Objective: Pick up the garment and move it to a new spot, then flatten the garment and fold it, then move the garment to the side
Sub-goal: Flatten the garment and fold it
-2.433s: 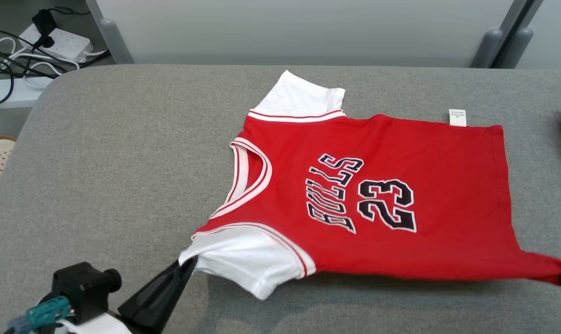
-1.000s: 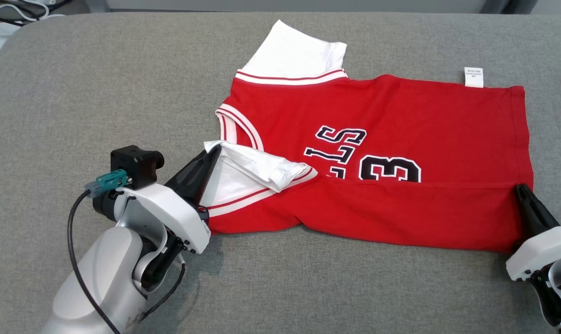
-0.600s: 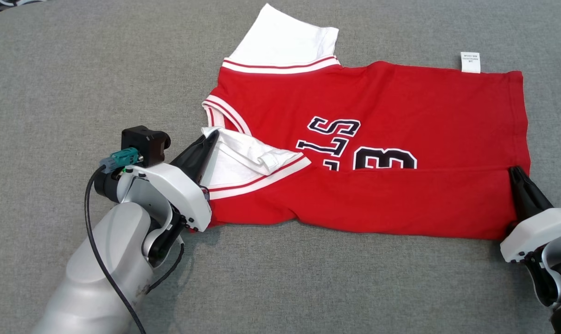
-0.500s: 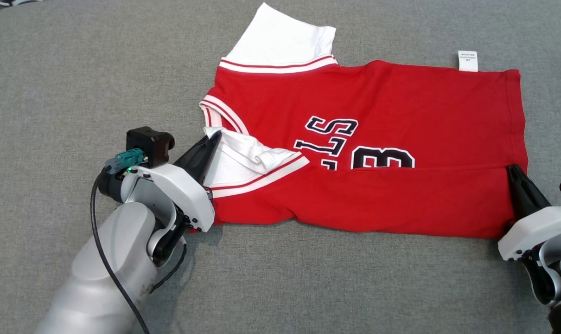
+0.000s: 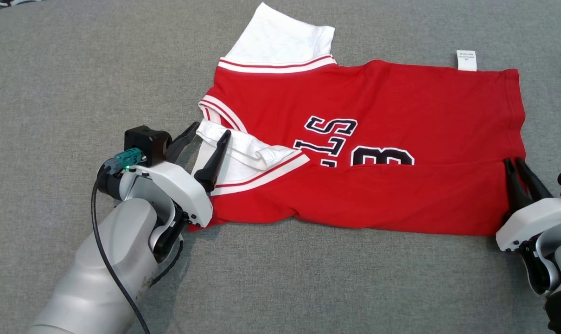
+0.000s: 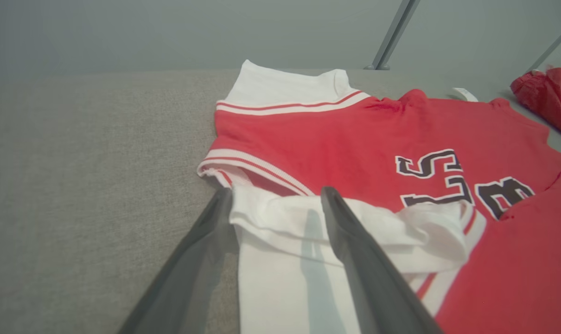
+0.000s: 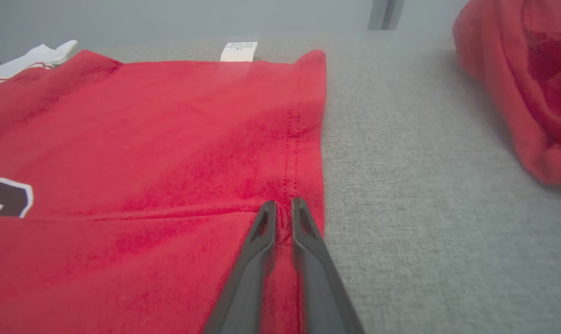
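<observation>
The red garment [image 5: 392, 102] lies on the grey table [image 5: 76, 69], its near edge folded over. The left gripper [image 5: 212, 129] stands wide open astride the white sleeve [image 5: 248, 150]. The right gripper [image 5: 513, 161] is at the hem. The right wrist view shows its jaws slightly apart with fabric between them, so I cannot tell if it grips, and another red cloth [image 7: 517, 93] nearby.

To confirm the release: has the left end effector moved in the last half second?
Yes. The left end effector opened: one finger swung left, away from the S, freeing the sleeve.
</observation>
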`<state>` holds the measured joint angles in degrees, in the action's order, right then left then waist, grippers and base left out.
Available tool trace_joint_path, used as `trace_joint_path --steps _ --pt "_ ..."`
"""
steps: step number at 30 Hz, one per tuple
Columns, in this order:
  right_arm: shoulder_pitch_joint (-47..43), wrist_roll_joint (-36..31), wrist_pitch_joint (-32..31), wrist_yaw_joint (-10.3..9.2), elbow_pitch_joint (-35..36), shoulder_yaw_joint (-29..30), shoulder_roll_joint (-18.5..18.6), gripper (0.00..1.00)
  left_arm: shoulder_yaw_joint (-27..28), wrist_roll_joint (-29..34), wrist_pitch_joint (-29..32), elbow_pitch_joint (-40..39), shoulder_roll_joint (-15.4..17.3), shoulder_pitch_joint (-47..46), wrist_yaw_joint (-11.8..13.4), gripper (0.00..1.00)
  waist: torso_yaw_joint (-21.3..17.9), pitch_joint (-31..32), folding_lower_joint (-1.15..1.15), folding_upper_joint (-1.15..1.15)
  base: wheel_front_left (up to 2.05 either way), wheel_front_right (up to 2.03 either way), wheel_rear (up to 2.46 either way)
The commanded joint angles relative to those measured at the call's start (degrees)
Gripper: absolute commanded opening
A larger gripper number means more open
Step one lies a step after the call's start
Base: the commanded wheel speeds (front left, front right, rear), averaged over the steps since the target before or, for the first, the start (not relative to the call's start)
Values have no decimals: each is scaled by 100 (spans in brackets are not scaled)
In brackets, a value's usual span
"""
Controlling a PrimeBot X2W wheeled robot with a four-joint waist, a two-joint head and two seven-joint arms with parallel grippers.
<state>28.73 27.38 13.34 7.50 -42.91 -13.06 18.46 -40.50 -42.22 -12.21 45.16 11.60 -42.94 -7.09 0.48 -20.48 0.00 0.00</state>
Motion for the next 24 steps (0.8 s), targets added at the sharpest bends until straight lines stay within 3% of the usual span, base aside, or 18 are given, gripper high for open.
trace_joint_path --steps 1,11,19,24 --pt "-48 21 56 -1 13 -121 67 100 143 -54 -74 -53 141 -251 -39 100 6 17 0 0 0 0 0" --pt "-183 -374 162 -1 590 175 98 100 405 -73 -270 -120 163 -43 4 100 -2 301 0 0 0 0 0" --pt "-901 -884 164 -1 1760 589 -134 100 1017 171 -277 -1066 302 696 301 100 26 511 0 0 0 0 0" --pt "-1405 -1007 165 -1 2168 794 -212 100 1051 204 -259 -1587 414 1350 405 100 72 642 0 0 0 0 0"
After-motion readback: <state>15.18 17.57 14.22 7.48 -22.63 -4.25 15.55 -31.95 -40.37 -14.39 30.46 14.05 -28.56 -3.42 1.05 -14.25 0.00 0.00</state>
